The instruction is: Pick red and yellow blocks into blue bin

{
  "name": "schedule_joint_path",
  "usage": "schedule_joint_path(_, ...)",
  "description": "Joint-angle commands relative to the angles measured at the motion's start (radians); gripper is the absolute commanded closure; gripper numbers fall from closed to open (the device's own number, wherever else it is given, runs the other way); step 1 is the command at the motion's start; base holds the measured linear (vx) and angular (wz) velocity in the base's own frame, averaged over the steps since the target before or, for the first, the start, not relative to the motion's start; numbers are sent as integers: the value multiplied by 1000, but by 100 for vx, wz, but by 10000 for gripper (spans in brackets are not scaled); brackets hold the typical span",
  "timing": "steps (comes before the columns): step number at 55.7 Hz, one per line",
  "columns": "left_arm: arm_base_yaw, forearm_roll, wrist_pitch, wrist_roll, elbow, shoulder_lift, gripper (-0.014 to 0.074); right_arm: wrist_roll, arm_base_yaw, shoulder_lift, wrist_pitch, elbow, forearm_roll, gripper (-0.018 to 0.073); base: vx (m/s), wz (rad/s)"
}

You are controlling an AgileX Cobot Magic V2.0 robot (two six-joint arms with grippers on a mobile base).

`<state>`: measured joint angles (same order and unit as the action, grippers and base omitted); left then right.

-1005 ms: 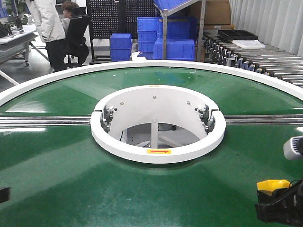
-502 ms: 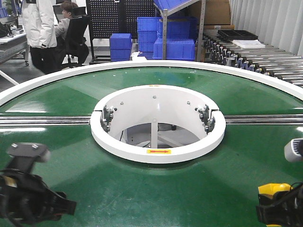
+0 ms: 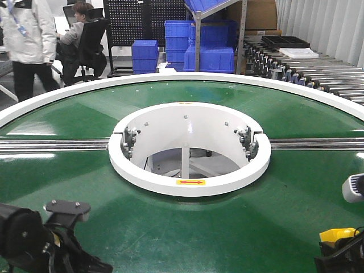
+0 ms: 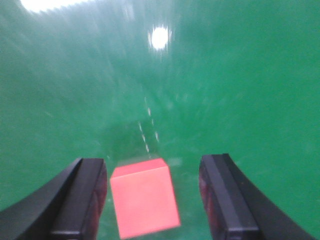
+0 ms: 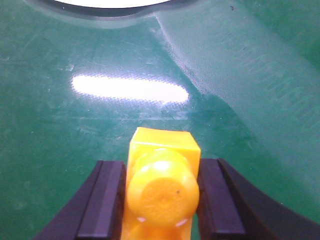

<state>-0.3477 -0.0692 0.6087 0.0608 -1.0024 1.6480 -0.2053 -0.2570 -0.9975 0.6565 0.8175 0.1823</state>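
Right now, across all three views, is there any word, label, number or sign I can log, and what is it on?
No text can be read in any view.
The yellow sticker on the white ring: a red arrow-like mark, too small to read for certain.
The red block and the yellow block: plain, no markings.

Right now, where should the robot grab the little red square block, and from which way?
The small red cube-shaped block lies flat on the green belt between the left gripper's open jaws, off-centre and slightly turned. Grip its two flat side faces, coming straight forward from the gripper's side. Centring first would probably stop it twisting as the jaws close.
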Motion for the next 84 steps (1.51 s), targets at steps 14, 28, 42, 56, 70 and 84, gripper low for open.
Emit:
schedule_joint_path(14, -7, 18, -33, 62, -30, 54, 83, -2, 3, 15, -61, 28, 27, 568, 0, 0)
schedule_joint_path(28, -7, 15, -26, 62, -30, 91, 116, -2, 3, 15, -61, 28, 27, 568, 0, 0)
schedule_joint_path(42, -7, 15, 2, 59, -30, 79, 432, -2, 3, 15, -61, 28, 26, 568, 0, 0)
schedule_joint_path(56, -7, 18, -58, -2, -30, -103, 603, -12, 3, 15, -61, 28, 2, 568, 0, 0)
schedule_joint_path(70, -7, 76, -174, -17, -30, -436, 597, -12, 3, 18, -90, 57, 0, 568, 0, 0)
schedule_joint_path(84, -7, 215, -216, -16, 12, -696, 597, -12, 3, 92, -134, 66, 0, 568, 0, 0)
